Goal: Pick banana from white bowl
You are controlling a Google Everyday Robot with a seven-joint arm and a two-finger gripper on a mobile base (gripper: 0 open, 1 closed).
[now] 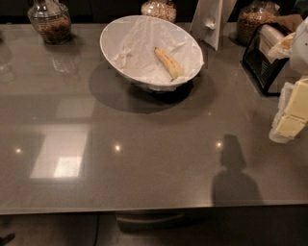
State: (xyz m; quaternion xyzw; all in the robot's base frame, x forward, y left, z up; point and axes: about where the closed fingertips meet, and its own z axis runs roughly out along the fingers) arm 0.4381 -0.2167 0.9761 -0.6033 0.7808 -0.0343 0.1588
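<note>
The hand (292,115) is at the right edge of the view, above the right side of the worktop (144,163). Only pale yellow blocks w/ some white casing show, and the frame cuts it off in part. Spread or pressed together: cannot tell. It is well apart from the white bowl (111,32) and touches nothing in it.

The white bowl stands far-centre on the worktop, tilted so its inside faces the near side, w/ a dark shadow under it and to its left. Crumpled white paper (137,55) lines it. The banana (168,63) lies on that paper, right of the bowl's middle. It runs diagonally from far-left to near-right, and its darker greenish tip is at the near-right end, close to the right rim. It is short, yellow and speckled w/ brown.

Along the far edge are three glass jars w/ brownish contents: a left jar (49,21), a middle jar (159,8) just behind the bowl, and a right jar (255,19). A white upright card (209,21) stands just right of the bowl on the far side. A black wire rack (262,62) sits far right, w/ pale items in it — too unclear to name.

The worktop is glossy grey-brown w/ small light spots, a bright rectangular reflection near-left, and a dark shadow (233,178) near-right.
</note>
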